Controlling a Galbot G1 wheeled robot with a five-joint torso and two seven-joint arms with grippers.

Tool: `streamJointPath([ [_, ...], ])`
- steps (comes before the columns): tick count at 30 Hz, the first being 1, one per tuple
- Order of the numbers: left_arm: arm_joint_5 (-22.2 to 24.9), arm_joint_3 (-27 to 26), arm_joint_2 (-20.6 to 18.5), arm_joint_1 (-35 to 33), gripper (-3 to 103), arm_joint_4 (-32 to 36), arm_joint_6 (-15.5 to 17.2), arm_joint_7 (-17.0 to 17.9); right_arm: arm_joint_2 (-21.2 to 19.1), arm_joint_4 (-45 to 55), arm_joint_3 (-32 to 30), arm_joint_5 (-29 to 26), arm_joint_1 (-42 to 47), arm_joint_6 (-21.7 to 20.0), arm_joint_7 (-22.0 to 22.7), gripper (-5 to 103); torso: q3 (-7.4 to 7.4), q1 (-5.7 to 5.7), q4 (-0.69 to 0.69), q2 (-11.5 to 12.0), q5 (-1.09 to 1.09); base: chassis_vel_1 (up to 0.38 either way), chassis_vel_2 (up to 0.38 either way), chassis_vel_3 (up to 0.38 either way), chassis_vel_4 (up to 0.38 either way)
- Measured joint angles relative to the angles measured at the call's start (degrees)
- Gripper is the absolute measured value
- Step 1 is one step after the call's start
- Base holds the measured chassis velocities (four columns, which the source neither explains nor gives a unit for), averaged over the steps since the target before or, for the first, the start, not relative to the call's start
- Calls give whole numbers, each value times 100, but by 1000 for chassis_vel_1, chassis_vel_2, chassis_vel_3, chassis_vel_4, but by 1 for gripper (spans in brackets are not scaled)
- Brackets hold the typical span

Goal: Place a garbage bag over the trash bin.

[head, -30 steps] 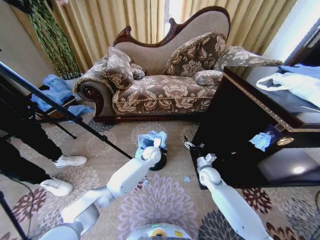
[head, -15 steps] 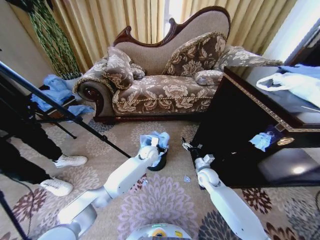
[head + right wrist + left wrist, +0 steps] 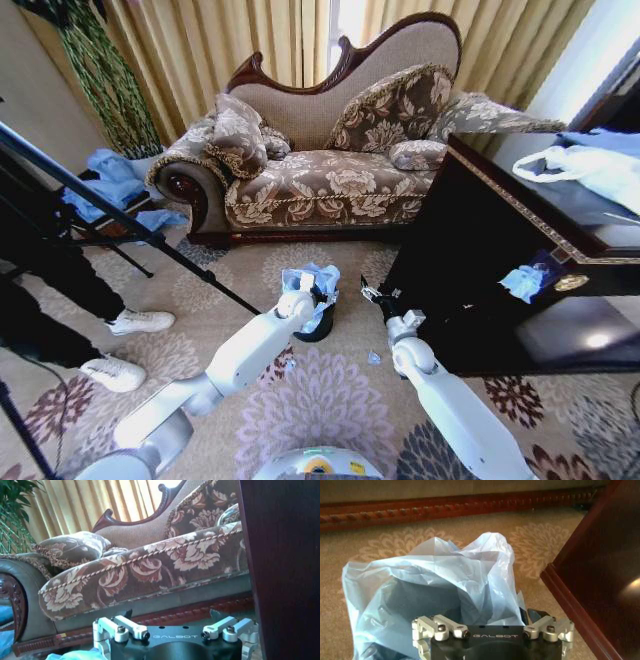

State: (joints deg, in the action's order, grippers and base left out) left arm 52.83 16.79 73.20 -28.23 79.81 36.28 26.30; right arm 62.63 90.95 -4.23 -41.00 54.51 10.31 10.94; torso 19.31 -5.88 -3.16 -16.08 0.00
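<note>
The light-blue garbage bag (image 3: 314, 283) lies crumpled over the top of the small black trash bin (image 3: 320, 329) on the carpet in front of the sofa. In the left wrist view the garbage bag (image 3: 440, 581) bulges up and the trash bin (image 3: 410, 603) shows dark through it. My left gripper (image 3: 303, 292) is at the near side of the bag, open, with plastic draped over one finger (image 3: 487, 617). My right gripper (image 3: 371, 295) hovers open to the right of the bin, beside the cabinet corner, holding nothing (image 3: 171, 612).
A dark wooden cabinet (image 3: 480, 250) stands close on the right with a white bag (image 3: 590, 165) on top. The patterned sofa (image 3: 330, 180) is behind the bin. A tripod leg (image 3: 150, 240) and a person's feet (image 3: 130, 345) are on the left. A blue scrap (image 3: 373, 357) lies on the carpet.
My left gripper has opened and moved slightly left, and the bag has shifted on the bin. The right gripper has edged left and slightly back.
</note>
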Motion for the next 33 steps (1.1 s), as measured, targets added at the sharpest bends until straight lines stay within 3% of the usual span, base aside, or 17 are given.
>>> streamJointPath([
  [2,-34,5,50,24,103,-41,-22,-47,0,-3,0,23,16,5,20,100,0,0,0,0,0,0,0,0,0],
  [8,-40,87,75,40,85,-12,-65,-80,1,-31,-12,82,63,16,37,100,0,0,0,0,0,0,0,0,0],
  [10,-39,90,77,40,85,-12,-64,-85,3,-31,-12,83,65,17,38,100,0,0,0,0,1,0,0,0,0],
  [17,-31,67,116,42,60,-102,-64,-144,16,-31,6,86,56,19,43,100,0,0,0,0,0,0,0,0,0],
  [21,-26,65,131,40,56,-116,-62,-150,23,-34,19,86,51,19,43,100,0,0,1,0,0,0,0,0,0],
  [23,-24,55,161,40,44,-164,-62,-173,22,-33,29,86,55,21,43,100,0,0,0,0,0,0,0,0,0],
  [25,-23,49,170,40,44,-183,-62,-181,21,-33,30,86,59,22,45,100,0,0,0,0,0,0,0,0,0],
  [28,-20,41,181,46,32,-202,-62,-212,20,-33,30,90,72,23,48,100,0,0,1,0,0,0,0,0,0],
  [33,-14,31,185,54,21,-202,-62,-227,31,-40,40,113,73,24,68,100,0,0,0,0,0,0,0,0,0],
])
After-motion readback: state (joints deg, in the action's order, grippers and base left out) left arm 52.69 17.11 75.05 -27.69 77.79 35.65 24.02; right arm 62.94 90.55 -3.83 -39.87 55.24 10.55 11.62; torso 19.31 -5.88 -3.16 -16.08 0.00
